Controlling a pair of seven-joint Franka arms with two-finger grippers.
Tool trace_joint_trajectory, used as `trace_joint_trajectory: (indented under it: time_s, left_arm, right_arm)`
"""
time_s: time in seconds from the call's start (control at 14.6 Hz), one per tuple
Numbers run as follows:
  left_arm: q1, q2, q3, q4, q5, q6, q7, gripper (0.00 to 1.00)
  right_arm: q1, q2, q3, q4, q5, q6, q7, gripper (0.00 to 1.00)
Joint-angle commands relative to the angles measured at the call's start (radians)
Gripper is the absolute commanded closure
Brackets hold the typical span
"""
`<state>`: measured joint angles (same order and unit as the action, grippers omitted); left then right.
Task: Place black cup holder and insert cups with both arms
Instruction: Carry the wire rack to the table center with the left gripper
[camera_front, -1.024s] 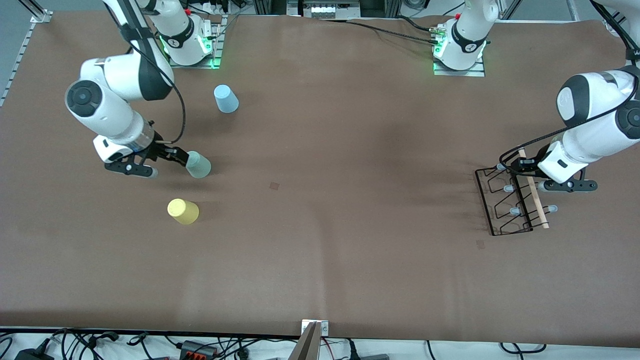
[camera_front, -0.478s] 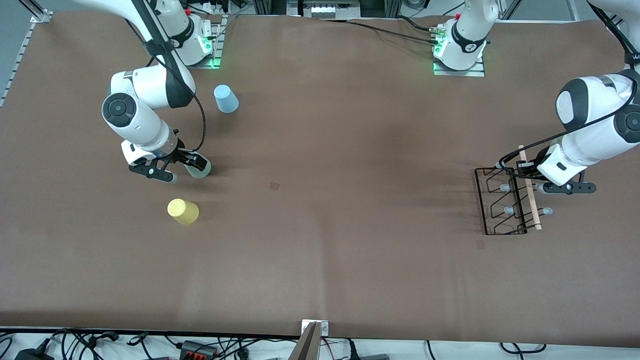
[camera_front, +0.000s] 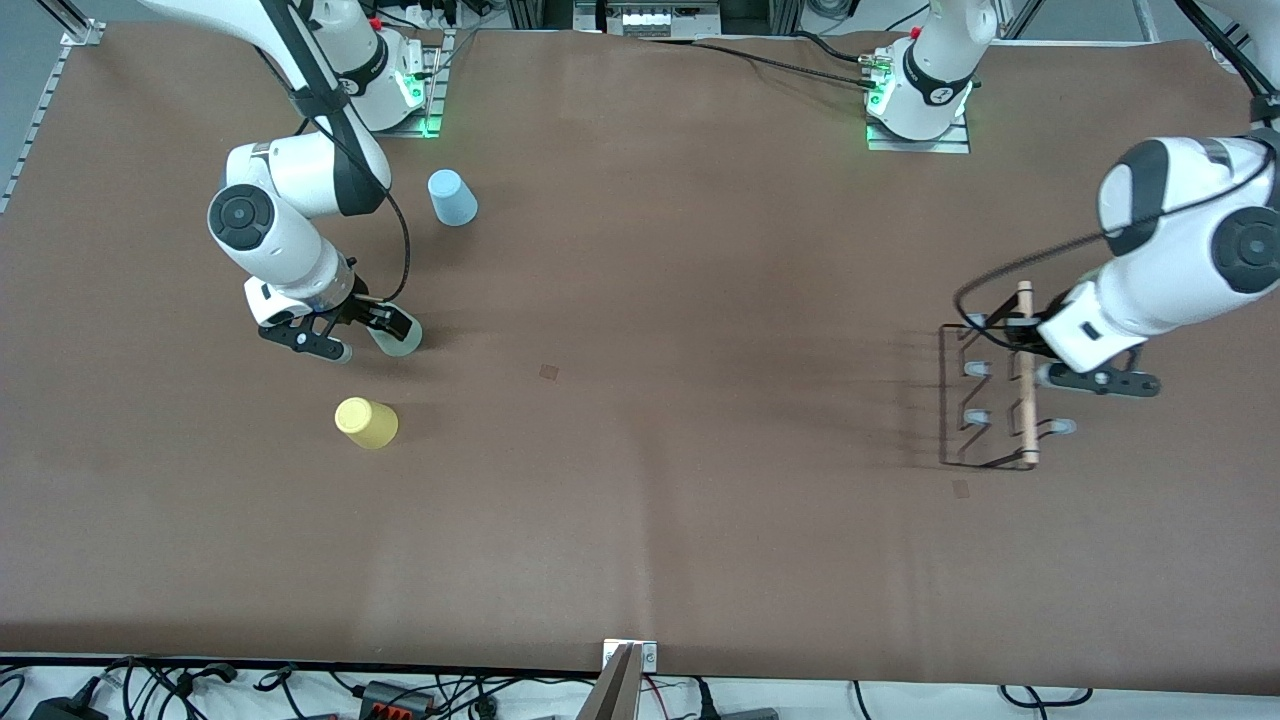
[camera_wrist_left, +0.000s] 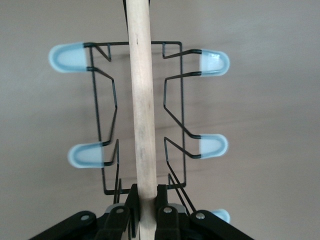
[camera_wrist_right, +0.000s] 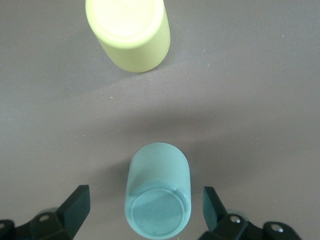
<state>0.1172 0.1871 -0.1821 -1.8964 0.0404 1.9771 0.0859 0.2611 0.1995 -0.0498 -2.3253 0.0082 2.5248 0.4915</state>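
Standing upside down nearest the front camera, toward the right arm's end of the brown worktop (camera_front: 640, 500), is the yellow cup (camera_front: 366, 422). Farther from the camera, the mint green cup (camera_front: 398, 335) also stands inverted, set between the spread fingers of the right claw (camera_front: 345, 333), which are apart from its sides in the right wrist view. Farthest of the three, near the right arm's base, is the light blue cup (camera_front: 452, 197). Near the edge at the left arm's end, the black cup holder (camera_front: 985, 400) hangs above the worktop with its wooden rod (camera_wrist_left: 142, 110) uppermost; the left claw (camera_wrist_left: 146, 210) is clamped on that rod. No brand, label or writing can be read on any of them.
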Motion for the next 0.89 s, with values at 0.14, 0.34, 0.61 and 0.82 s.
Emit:
trace_joint_trajectory:
  time_s: [0.14, 0.34, 0.61, 0.82]
  left_arm:
    - [-0.111, 0.028, -0.117, 0.063, 0.004, -0.026, -0.214, 0.99]
    - [-0.287, 0.106, -0.132, 0.121, 0.004, -0.018, -0.460, 0.99]
    - [-0.493, 0.260, -0.131, 0.287, 0.010, -0.018, -0.664, 0.99]
    - [-0.556, 0.337, -0.132, 0.352, 0.013, -0.017, -0.814, 0.99]
  right_arm:
    - [-0.002, 0.023, 0.004, -0.040, 0.009, 0.051, -0.005, 0.00]
    - [0.000, 0.026, 0.004, -0.046, 0.009, 0.051, -0.005, 0.00]
    - [0.000, 0.031, 0.004, -0.048, 0.009, 0.051, -0.005, 0.02]
    - [0.000, 0.032, 0.004, -0.048, 0.009, 0.051, -0.004, 0.47]
